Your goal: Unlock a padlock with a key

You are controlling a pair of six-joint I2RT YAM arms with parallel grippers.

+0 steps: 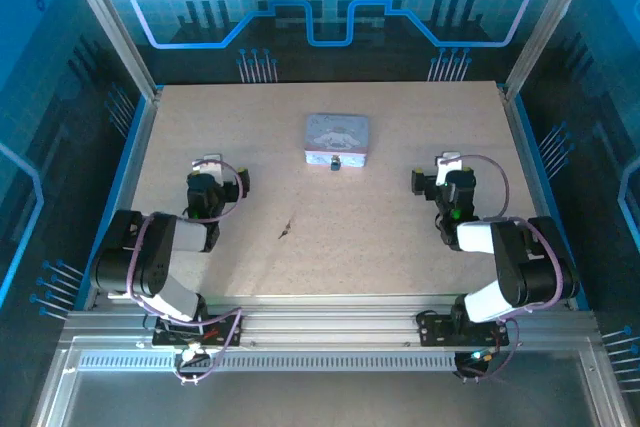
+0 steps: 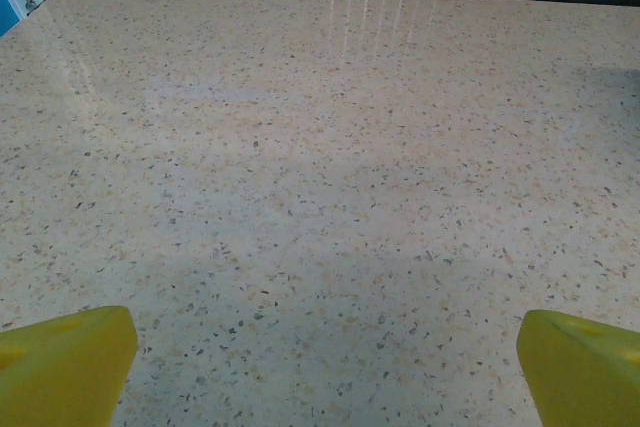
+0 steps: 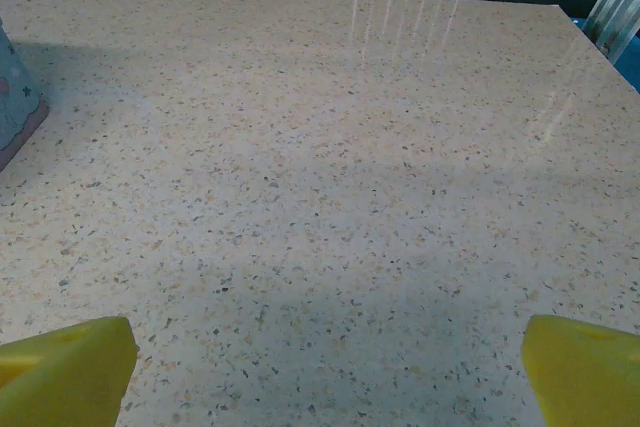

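The tiny dark padlock point(image 1: 335, 162) sits against the near side of a silver-grey patterned tin point(image 1: 337, 138) at the table's middle back. The key point(image 1: 286, 228), a thin dark sliver, lies on the bare table nearer the arms, left of centre. My left gripper point(image 1: 207, 164) rests over the left part of the table, far from both; in the left wrist view its yellow fingertips point(image 2: 65, 362) stand wide apart with nothing between them. My right gripper point(image 1: 449, 162) is over the right part, open too, its yellow fingertips point(image 3: 65, 367) spread over bare table.
The speckled beige table point(image 1: 400, 237) has raised blue edges left and right. A corner of the tin point(image 3: 15, 97) shows at the left edge of the right wrist view. Metal rails run along the near edge by the arm bases.
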